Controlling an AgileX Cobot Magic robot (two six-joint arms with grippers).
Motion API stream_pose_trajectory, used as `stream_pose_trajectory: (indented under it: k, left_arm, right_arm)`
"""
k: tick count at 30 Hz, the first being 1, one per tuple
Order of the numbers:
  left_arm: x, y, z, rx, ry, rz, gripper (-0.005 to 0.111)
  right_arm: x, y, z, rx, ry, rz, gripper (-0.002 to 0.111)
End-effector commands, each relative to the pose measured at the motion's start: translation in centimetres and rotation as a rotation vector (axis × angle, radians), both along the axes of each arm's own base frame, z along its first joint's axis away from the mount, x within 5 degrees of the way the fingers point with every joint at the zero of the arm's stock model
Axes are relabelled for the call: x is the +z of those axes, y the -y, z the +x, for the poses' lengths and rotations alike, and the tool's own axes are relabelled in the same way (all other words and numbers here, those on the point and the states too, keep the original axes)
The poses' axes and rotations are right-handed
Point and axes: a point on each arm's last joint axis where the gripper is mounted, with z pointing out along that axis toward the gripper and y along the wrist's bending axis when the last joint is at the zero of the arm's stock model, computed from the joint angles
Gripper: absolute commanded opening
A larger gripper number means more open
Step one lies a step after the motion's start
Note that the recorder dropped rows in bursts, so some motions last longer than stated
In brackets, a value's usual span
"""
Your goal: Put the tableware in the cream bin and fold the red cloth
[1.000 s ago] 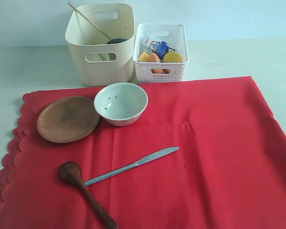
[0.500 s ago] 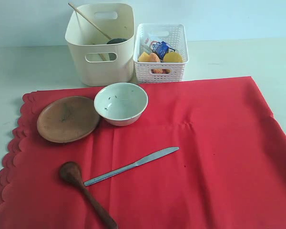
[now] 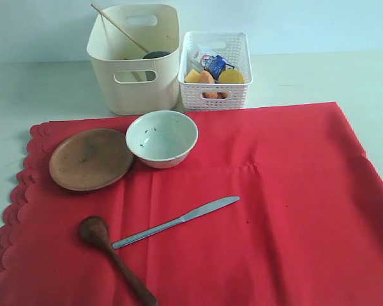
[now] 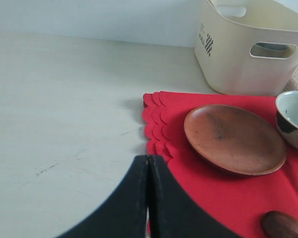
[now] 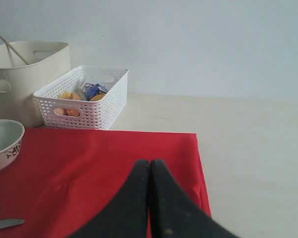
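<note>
My left pincer [image 4: 147, 159], closed on nothing like the right pincer [image 5: 149, 163], looks nearest the plate [image 4: 234, 139], which lies just ahead on the red cloth [image 4: 223, 193] by its scalloped edge, short of the cream bin [image 4: 238, 54].

White lattice basket [image 3: 214, 97], standing on pale table [image 3: 306, 76]. Inside basket: blue-and-white packet [image 3: 213, 64], cheese wedge [image 3: 192, 76], egg [image 3: 207, 77], lemon [image 3: 232, 76].

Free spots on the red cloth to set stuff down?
Free: large red cloth right of the metal knife; pale table right of the white lattice basket. Crowded: left, with brown round plate, white speckled bowl, dark wooden spoon.
</note>
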Motion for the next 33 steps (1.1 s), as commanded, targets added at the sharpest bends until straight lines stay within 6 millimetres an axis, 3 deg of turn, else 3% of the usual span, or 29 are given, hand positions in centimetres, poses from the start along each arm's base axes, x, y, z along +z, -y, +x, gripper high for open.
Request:
stream_pose_trajectory:
  k: [1,18,33]
  left_arm:
    - [1.7,0.0,0.5,-0.005,-0.010,0.002,0.000]
    - [10.8,2.0,5.9,-0.149,-0.070,0.010,0.000]
    - [11.0,2.0,5.9,-0.149,-0.065,0.009,0.000]
  right_arm:
    - [-0.1,0.0,0.0,-0.005,0.005,-0.004,0.000]
    - [-0.1,0.0,0.0,-0.005,0.006,-0.005,0.000]
    - [-0.1,0.0,0.0,-0.005,0.006,-0.005,0.000]
